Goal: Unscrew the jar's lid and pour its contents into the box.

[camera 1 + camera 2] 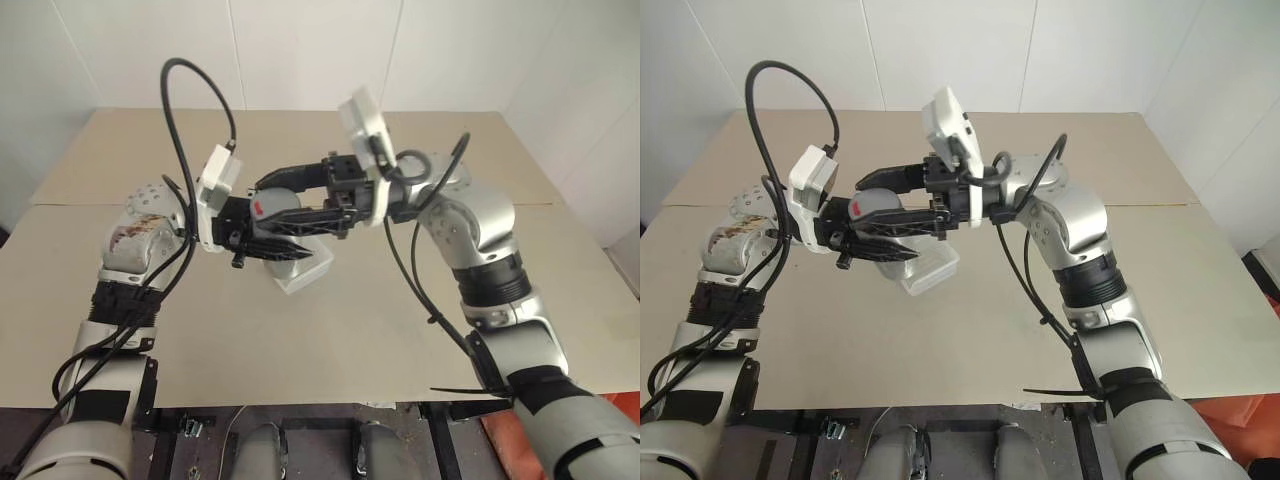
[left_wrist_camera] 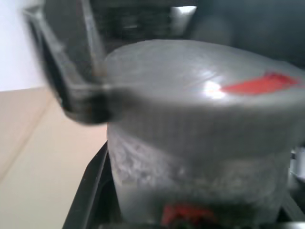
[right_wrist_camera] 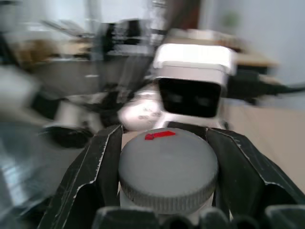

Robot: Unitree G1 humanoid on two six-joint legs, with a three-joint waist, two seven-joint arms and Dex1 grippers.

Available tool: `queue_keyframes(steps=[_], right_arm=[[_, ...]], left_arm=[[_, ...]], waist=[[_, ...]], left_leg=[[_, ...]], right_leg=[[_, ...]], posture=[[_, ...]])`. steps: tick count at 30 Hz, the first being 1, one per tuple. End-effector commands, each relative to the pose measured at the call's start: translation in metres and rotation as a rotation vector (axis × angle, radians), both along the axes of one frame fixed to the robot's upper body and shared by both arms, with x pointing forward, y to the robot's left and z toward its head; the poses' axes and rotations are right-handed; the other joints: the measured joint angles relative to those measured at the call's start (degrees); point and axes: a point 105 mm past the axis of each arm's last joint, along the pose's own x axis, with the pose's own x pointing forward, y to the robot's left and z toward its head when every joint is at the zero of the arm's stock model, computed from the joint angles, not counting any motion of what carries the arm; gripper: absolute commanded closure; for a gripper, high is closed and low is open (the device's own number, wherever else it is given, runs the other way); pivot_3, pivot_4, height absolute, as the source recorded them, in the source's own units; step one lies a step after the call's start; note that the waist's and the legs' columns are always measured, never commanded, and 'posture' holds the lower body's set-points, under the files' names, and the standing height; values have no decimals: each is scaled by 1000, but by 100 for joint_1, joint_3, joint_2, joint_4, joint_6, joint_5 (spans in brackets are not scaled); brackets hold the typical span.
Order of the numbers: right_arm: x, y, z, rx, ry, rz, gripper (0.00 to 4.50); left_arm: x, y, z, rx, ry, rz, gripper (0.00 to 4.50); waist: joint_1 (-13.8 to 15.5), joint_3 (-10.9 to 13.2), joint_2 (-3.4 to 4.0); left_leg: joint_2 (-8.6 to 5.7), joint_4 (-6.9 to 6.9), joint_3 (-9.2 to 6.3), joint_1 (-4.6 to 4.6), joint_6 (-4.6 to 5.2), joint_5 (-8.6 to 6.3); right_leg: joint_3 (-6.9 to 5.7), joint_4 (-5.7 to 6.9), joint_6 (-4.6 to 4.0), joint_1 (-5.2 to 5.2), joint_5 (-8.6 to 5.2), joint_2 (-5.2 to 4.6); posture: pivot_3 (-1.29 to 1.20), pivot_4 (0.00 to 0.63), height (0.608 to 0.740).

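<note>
The jar [image 2: 200,176] is held upright in mid-air above the bench [image 1: 380,340], its body clamped in the left end effector [image 1: 262,228] so it cannot spin. Its lid [image 3: 167,164] faces up, reached from the side by the right end effector [image 3: 167,176], whose two black fingers [image 3: 93,176] are shut on the ribbed rim from either side (a grip suited, I judge, to twisting it off). The lid looks seated on the jar, so unscrewing seems barely begun. Directly below both end effectors sits the box [image 1: 930,272], well placed to catch the contents once poured.
</note>
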Motion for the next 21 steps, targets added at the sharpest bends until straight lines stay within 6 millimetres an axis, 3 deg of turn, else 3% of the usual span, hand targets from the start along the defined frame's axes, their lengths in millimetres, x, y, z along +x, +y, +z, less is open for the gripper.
queue_keyframes(steps=[1, 5, 7, 11, 16, 21], right_arm=[[-6, -5, -5, -74, -40, 186, 1755], [7, 2, -6, -86, -64, 150, 1755], [11, 1, -5, -68, -49, 112, 1043], [23, -11, -4, -3, -28, -39, 35], [26, -33, 6, 92, -16, -248, 35], [12, -40, 9, 130, 20, -364, 35]], left_arm=[[-21, 10, 37, -87, -51, -89, 2556], [-24, 11, 36, -78, -59, -94, 2556], [-19, 14, 33, -75, -54, -62, 2556], [-9, 24, 20, -64, -33, 26, 2556], [5, 33, 9, -86, -21, 156, 2556], [16, 38, 4, -124, -26, 270, 2556]], waist=[[-21, 0, 1], [-30, 1, 2], [-10, 1, 2], [57, 1, 1], [66, 1, 2], [56, 1, 1]], left_leg=[[1, -3, -1, 1, 0, 0], [4, -4, -8, 5, -1, 0], [3, -2, -3, 4, -2, 1], [0, 2, -5, -3, -2, 1], [0, 1, -5, -12, -6, 3], [2, 0, -5, -9, -8, 4]], right_leg=[[0, 2, 0, 0, 0, 1], [3, 8, -1, -4, 0, 3], [2, 8, 0, -3, 0, 2], [-11, 10, 0, 3, 0, -4], [-14, 15, 0, -3, 2, -4], [-13, 13, 0, -2, 2, -3]], posture=[[0, 150, 740], [0, 150, 740], [0, 150, 740], [0, 150, 740], [0, 150, 740], [0, 150, 740]])
